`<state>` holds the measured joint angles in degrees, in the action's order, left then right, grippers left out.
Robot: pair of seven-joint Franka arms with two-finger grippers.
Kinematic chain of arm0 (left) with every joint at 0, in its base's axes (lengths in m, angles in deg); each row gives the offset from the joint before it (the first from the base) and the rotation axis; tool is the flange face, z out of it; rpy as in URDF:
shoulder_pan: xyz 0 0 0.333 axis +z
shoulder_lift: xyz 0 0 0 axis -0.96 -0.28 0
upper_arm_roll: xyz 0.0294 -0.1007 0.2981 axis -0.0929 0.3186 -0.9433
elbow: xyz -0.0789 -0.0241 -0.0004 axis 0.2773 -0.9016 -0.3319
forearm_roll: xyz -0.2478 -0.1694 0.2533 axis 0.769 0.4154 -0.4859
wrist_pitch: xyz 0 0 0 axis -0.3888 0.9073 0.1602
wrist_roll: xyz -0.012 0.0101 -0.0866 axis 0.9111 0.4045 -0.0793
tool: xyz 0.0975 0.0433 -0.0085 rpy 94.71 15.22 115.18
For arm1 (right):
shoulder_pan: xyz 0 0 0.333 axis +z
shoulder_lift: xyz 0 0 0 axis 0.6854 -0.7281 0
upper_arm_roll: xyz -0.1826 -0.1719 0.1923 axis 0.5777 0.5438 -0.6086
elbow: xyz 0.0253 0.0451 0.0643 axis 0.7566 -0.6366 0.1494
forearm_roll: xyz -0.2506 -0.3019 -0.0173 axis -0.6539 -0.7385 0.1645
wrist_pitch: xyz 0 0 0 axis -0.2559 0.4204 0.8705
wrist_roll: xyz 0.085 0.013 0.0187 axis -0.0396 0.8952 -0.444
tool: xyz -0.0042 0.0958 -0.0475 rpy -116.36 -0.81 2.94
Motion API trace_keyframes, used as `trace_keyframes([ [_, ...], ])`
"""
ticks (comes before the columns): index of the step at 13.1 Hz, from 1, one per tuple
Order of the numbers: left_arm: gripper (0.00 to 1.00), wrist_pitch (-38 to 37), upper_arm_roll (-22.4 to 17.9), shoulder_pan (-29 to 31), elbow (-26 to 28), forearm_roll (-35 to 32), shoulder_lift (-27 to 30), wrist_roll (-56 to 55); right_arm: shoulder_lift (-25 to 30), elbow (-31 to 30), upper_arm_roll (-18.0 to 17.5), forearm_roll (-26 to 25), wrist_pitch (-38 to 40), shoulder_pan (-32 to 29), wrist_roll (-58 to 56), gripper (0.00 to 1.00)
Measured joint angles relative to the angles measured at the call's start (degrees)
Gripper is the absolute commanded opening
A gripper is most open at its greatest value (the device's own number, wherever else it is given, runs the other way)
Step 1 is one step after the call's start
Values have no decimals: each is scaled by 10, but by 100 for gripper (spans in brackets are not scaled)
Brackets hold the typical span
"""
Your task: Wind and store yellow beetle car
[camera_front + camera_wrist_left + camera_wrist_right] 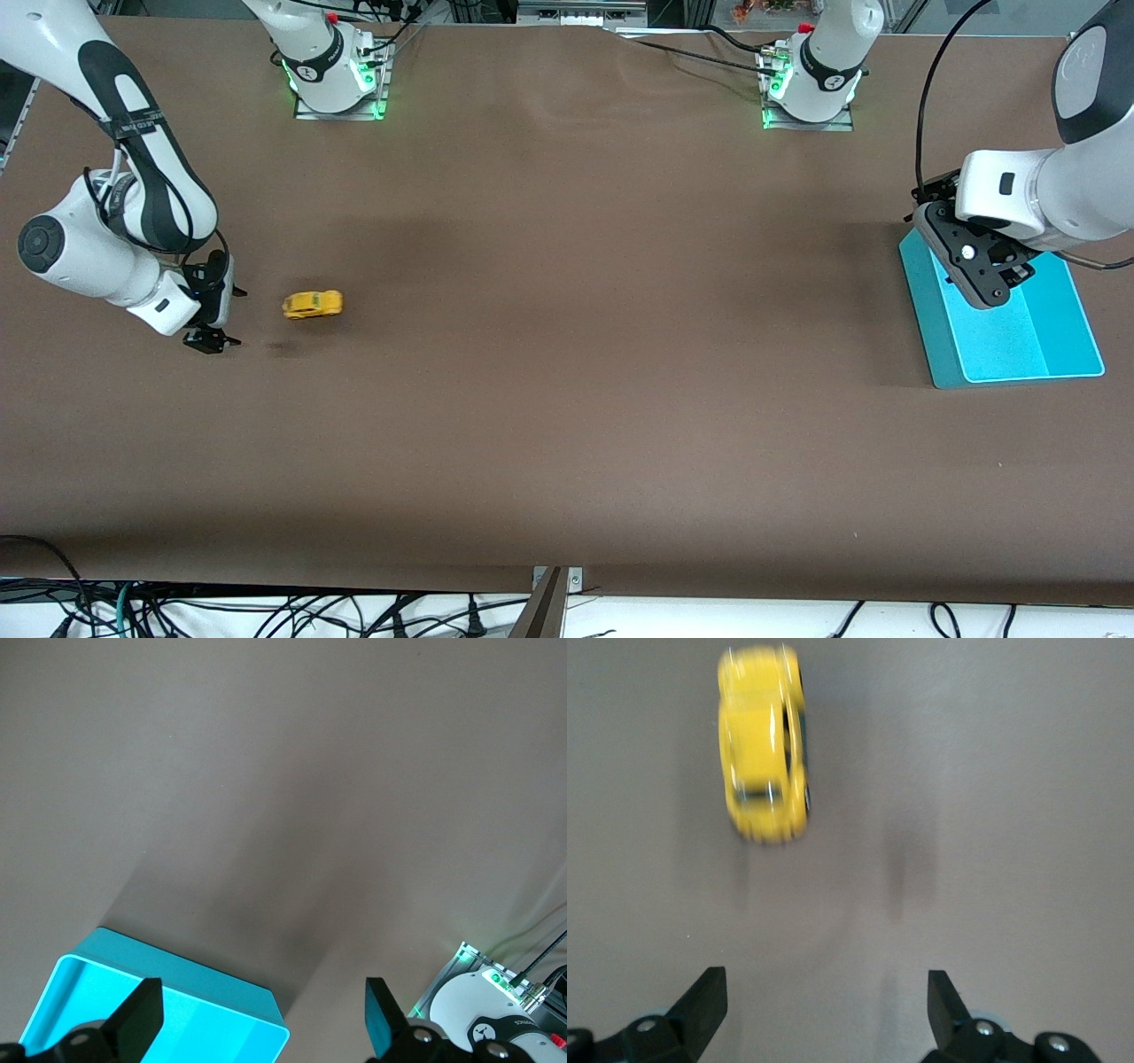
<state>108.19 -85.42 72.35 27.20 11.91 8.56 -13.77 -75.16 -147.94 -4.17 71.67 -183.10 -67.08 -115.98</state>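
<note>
Both my pincers gape empty: right pincer [211, 339] low beside the yellow beetle car [313, 305] on the tabletop [567, 354], left pincer [979, 275] over the teal tray [1059, 310].

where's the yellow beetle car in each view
Front view: yellow beetle car on the brown table, beside the open right gripper.
Right wrist view: car on the table, apart from the open fingers.
Left wrist view: not in it.
Shared landmark: the right gripper.
</note>
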Motion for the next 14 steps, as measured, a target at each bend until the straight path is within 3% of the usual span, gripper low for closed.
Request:
trace_keyframes([
  [3, 100, 0, -1, 1, 0, 0, -15, 1, 46, 48, -25, -1, 76, 0, 50, 100],
  [7, 100, -2, -2, 4, 1, 0, -41, 3, 160, 84, -48, 1, 146, 19, 103, 100],
  [10, 100, -5, -1, 4, 28, 0, -49, 3, 243, 106, -50, 1, 229, 44, 239, 100],
  [14, 100, 13, -2, 4, 97, 0, -49, 30, 295, 109, -50, 3, 284, 53, 451, 100],
])
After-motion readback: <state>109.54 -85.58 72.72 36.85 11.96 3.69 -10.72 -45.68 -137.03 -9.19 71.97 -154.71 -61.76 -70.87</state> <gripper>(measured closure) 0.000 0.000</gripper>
